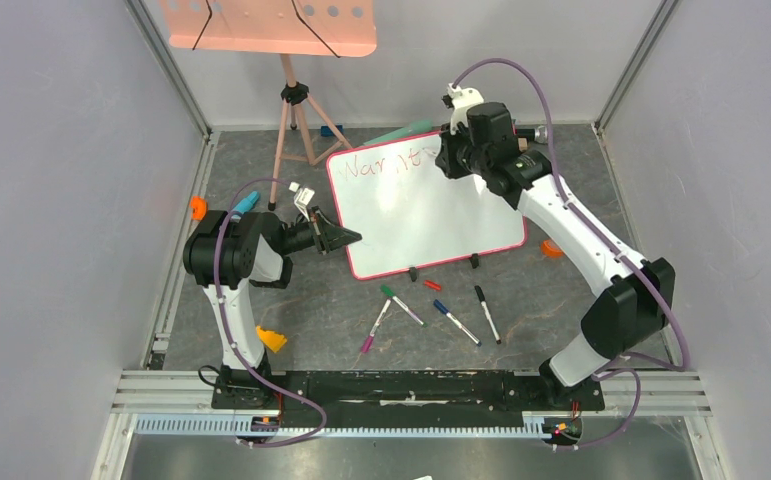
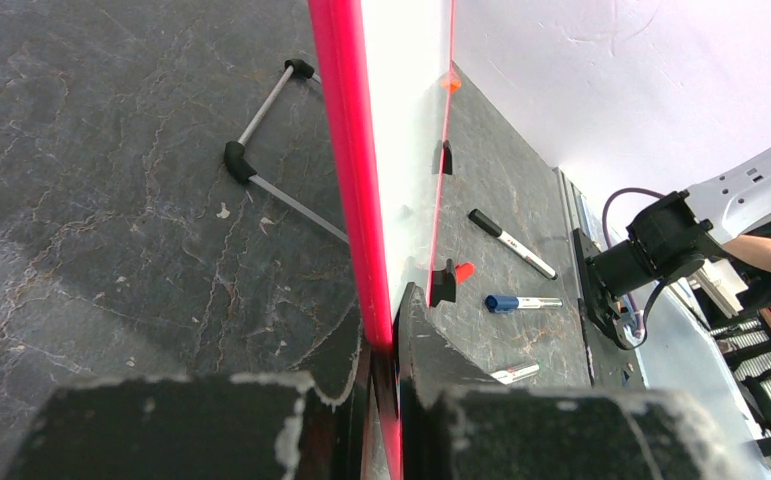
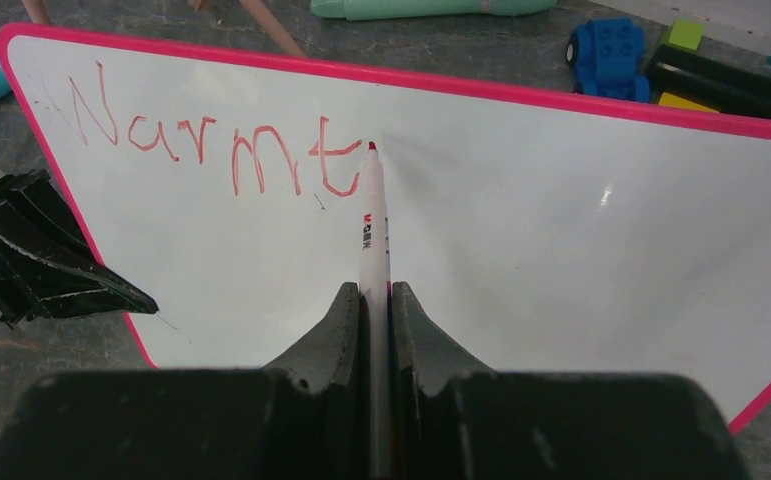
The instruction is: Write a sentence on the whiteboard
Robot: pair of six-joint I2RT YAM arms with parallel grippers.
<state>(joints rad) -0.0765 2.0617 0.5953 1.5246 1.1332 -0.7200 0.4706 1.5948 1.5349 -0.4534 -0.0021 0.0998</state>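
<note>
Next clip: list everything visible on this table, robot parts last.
whiteboard: one, white with pink-red rim, standing mid-table
sentence: one, red, "Warmt" so far, along the board's top
red marker: one, white barrel, tip on the board
loose markers: four, green, magenta, blue and black caps, in front of the board
red cap: one, near the board's feet
tray on tripod: one, salmon, behind the board
toy blocks: several, blue, green, yellow, beyond the board's top edge
left gripper: black, shut on the whiteboard's left rim
right gripper: black, shut on the red marker
</note>
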